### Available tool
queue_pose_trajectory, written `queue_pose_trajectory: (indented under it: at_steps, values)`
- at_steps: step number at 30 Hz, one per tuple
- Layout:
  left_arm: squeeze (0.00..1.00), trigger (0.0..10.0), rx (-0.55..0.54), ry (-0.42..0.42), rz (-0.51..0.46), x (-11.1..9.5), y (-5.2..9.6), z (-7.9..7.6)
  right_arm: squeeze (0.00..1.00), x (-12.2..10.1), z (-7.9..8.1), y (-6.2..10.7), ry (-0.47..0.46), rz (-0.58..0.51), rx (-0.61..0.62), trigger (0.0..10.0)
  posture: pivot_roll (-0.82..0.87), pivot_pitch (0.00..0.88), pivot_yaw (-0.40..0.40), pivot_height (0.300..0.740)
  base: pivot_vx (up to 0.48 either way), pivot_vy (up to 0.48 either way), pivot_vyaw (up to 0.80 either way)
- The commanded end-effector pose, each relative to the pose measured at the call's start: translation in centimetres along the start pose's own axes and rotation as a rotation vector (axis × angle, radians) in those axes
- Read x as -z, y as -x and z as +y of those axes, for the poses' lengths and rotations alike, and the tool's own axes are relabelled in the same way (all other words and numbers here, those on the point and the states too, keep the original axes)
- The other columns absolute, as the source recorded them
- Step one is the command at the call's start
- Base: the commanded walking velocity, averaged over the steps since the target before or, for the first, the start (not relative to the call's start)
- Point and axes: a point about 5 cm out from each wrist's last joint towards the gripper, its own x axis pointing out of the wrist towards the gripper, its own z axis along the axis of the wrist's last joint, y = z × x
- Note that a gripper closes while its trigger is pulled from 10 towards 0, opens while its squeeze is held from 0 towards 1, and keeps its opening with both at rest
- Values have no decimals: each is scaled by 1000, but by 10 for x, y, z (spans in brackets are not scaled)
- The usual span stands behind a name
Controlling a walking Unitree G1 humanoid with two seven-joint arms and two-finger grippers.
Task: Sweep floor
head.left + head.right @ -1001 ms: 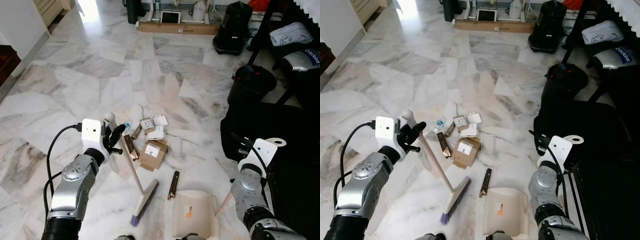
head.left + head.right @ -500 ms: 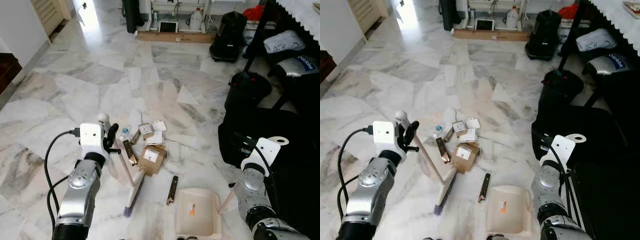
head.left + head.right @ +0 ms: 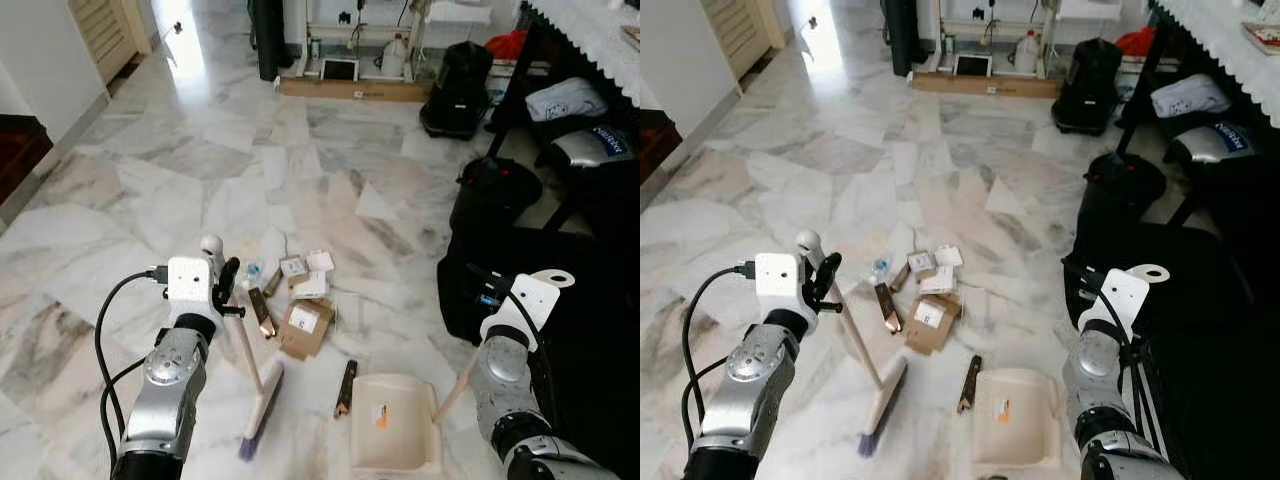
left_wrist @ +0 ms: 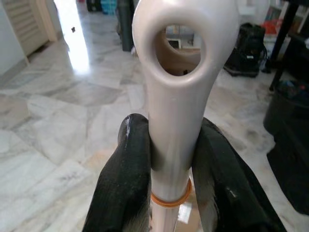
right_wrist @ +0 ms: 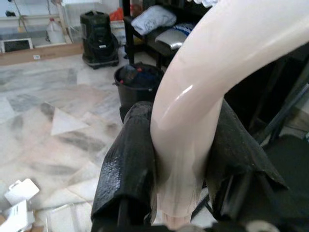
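Left end effector (image 4: 169, 169) clamping broom (image 3: 252, 385)

Bright, uneven daylight fills the room. A strong white glare falls on the marble floor (image 3: 180, 25) at the far left, from a doorway. The head views are sharp, with dark shadow along the right side. In the wrist views, close handles look glossy and slightly soft, backgrounds clear.
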Motion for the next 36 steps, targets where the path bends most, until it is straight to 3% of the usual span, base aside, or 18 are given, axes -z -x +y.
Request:
queue_pose_trajectory:
  at_steps: [1,18,36]
  values:
    - [0,10000,10,-7,-53,-9,-2,-1,0,-7,2,-3,-4,-28,-5,10000,34,43,-29,740,341,0,0]
    - [0,10000,39,2,-69,-11,-3,-7,0,-9,-2,-5,2,-37,7,10000,31,43,-33,740,349,0,0]
    - [0,10000,70,-5,-73,-12,-4,-11,0,-9,-9,-7,2,-46,39,10000,30,25,-17,740,0,0,0]
